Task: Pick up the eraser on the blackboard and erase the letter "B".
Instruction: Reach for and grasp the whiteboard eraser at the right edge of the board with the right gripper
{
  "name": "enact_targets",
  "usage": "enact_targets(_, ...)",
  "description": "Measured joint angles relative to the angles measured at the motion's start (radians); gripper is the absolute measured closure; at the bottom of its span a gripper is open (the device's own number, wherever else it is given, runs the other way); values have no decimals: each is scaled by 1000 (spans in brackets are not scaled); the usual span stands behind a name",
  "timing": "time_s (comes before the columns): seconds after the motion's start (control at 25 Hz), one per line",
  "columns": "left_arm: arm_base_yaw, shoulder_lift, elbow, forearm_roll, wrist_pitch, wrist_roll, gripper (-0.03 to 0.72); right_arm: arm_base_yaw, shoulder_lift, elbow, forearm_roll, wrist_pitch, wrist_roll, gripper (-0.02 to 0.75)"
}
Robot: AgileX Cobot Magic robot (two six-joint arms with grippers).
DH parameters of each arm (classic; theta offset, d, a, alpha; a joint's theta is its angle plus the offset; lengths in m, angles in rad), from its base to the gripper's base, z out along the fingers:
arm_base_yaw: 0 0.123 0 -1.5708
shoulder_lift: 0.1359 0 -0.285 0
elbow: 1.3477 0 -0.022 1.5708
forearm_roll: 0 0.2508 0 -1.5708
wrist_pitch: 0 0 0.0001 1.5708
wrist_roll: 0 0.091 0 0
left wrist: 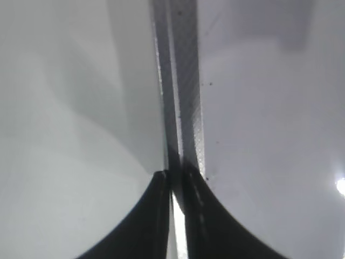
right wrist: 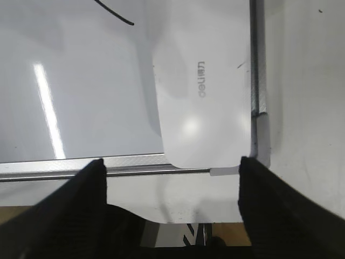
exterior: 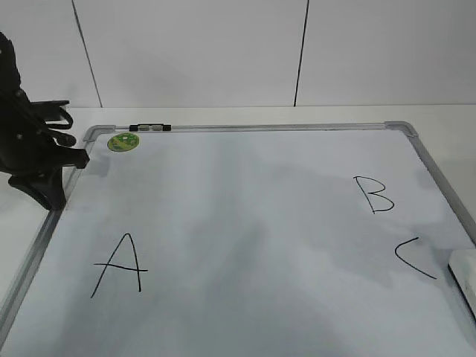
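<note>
The blackboard [exterior: 245, 223] is a white board with a silver frame, lying flat. The black letter "B" [exterior: 373, 195] is at its right, between an "A" [exterior: 119, 266] at the left and a "C" [exterior: 415, 259] below the "B". The white eraser [exterior: 465, 272] lies on the board's right edge; in the right wrist view the eraser [right wrist: 202, 102] lies just ahead of my right gripper [right wrist: 171, 163], which is open and holds nothing. My left gripper [exterior: 56, 160] is shut and empty over the board's left frame; the left wrist view shows the left gripper [left wrist: 173, 175] above the frame rail [left wrist: 183, 81].
A round green magnet [exterior: 123, 141] and a black clip [exterior: 149, 127] sit at the board's far left corner. The white table [exterior: 446, 119] surrounds the board. A white wall stands behind. The table's front edge [right wrist: 178, 218] lies under the right gripper.
</note>
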Motion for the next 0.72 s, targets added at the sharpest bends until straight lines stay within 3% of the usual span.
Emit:
enact_targets(0.52, 0, 0, 0, -2, 0, -13, 666, 0, 0, 0, -24, -31, -2, 153)
enact_targets(0.72, 0, 0, 0, -2, 0, -13, 666, 0, 22, 0, -37, -52, -2, 108)
